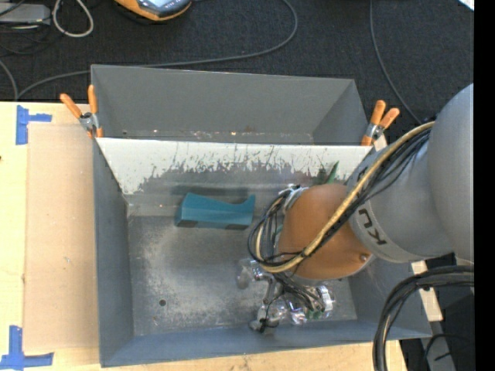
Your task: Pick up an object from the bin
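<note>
The hand sits low in the bin, right of and nearer than the teal block, beside crumpled silver foil; its grip cannot be told.

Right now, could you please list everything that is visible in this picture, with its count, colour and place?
Grey metal bin: one, grey, middle of the view.
Teal wedge-like block: one, teal, back of the bin floor, left of the arm.
Shiny crumpled silvery thing: one, silver with some green, front right of the floor, beside the gripper.
Grey robot arm: one, from the right.
Orange wrist cover: one, over the right floor.
Metal gripper: one, low at front right.
</note>
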Available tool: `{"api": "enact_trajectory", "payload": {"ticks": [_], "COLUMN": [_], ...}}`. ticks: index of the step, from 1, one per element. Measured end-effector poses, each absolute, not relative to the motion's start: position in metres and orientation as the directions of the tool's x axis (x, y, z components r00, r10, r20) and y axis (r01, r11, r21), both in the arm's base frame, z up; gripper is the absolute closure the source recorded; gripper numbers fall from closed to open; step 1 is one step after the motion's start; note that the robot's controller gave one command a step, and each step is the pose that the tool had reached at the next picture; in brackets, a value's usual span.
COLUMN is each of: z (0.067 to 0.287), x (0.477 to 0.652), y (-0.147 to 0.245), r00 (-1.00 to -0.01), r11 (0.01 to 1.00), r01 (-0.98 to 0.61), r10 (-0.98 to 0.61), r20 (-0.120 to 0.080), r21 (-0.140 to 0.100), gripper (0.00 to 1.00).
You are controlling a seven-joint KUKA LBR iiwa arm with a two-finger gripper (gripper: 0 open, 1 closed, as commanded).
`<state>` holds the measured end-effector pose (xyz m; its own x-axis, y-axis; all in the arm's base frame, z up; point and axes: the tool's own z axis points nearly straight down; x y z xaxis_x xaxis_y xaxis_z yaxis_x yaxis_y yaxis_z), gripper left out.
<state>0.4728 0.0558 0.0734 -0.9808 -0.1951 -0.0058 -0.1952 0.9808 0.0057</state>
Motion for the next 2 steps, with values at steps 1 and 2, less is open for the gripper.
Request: {"api": "enact_trajectory", "payload": {"ticks": [1, 2], "z": [0.086, 0.074], "x": [0.517, 0.493], "y": [0.053, 0.030], "r00": [-1.000, -0.987], "r11": [1.000, 0.987], "r01": [-0.025, -0.161], "r10": [-0.025, -0.161], "r20": [-0.001, 0.002], "r21": [0.004, 0.005], "gripper": [0.00, 0.00]}}
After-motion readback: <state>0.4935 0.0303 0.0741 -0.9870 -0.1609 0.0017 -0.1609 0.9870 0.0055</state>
